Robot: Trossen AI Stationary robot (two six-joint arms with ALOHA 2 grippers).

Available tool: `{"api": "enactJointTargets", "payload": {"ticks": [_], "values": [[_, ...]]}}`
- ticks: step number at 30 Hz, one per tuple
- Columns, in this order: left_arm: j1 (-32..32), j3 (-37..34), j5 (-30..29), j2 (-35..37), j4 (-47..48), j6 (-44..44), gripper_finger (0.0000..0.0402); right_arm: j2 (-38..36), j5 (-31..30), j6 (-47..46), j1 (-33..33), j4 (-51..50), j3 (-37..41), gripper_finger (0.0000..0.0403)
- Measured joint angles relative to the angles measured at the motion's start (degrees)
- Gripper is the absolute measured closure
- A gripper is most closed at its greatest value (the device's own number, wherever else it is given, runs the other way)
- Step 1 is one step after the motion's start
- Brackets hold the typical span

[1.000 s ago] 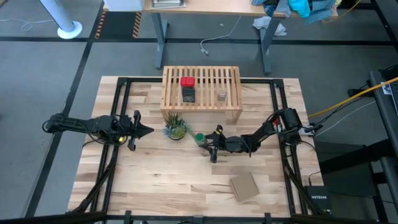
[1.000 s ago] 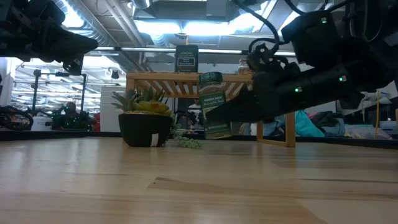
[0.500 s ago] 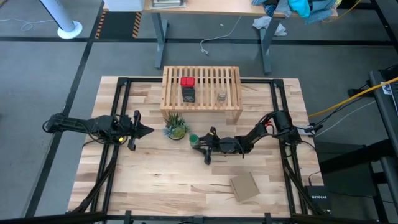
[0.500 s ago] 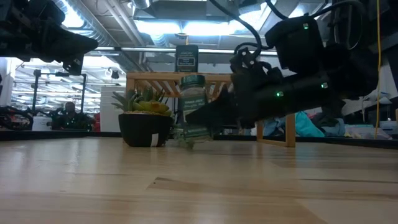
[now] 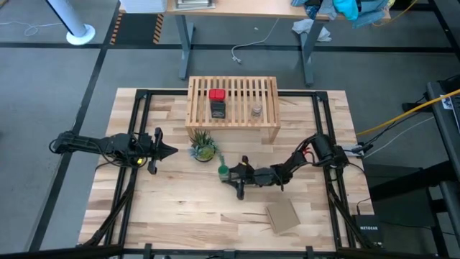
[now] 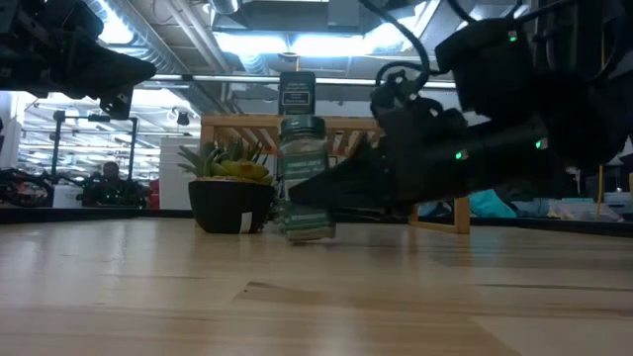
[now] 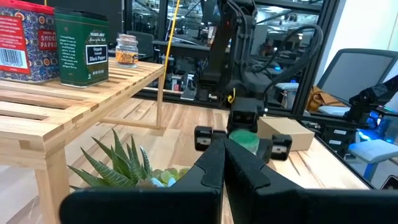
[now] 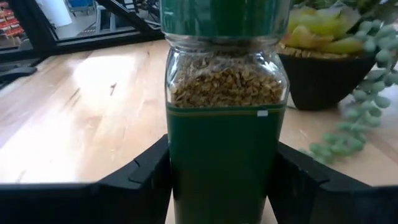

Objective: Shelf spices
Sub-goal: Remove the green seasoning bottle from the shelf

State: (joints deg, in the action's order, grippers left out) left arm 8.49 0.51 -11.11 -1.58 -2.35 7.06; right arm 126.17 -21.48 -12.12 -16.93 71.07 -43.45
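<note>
The right gripper [image 5: 228, 175] clamps the green-capped jar [image 6: 302, 179] upright near the potted plant [image 5: 203, 146]; left gripper [image 5: 171, 151] rests closed, empty.

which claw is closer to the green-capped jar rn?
Right. The right claw has its fingers on both sides of the green-capped jar, which is held just over the table in front of the plant. The left claw waits beyond the plant, well off to the jar's left.
</note>
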Motion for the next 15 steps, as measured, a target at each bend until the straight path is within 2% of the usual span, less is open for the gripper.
{"api": "enactJointTargets", "payload": {"ticks": [10, 15], "values": [[-0.01, 0.00, 0.01, 0.00, 0.01, -0.01, 0.0402, 3.21, 3.60, 2.45, 0.10, -0.02, -4.42, 0.0192], [-0.01, 0.00, 0.00, 0.00, 0.02, 0.01, 0.0402, 3.29, 7.26, 3.59, 0.09, -0.86, -4.40, 0.0167]]}}
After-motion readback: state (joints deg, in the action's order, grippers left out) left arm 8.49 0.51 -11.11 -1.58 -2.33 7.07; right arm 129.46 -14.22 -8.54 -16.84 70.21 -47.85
